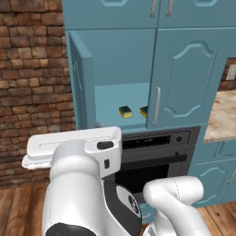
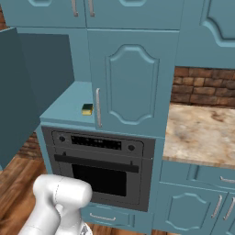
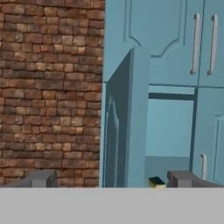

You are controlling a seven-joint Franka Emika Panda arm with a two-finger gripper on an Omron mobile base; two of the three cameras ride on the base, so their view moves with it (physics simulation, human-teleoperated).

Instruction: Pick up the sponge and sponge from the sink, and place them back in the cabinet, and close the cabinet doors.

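Brick wall behind the tall teal-blue cabinet [image 1: 138, 69]; both small yellow-and-green sponges [image 1: 125, 111] sit on its shelf. My gripper [image 3: 112, 179] is spread wide, empty. I'd swing behind the open left door [image 1: 82, 83] and push smoothly; right door [image 1: 182, 78] looks closed.

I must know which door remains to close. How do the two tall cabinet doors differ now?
The left cabinet door stands swung open toward the room, showing its edge and inner face; the right cabinet door is shut flat, showing its curved moulding and silver handle. Beside the open one the shelf with a sponge shows; the shut one partly hides a second. Both are teal.
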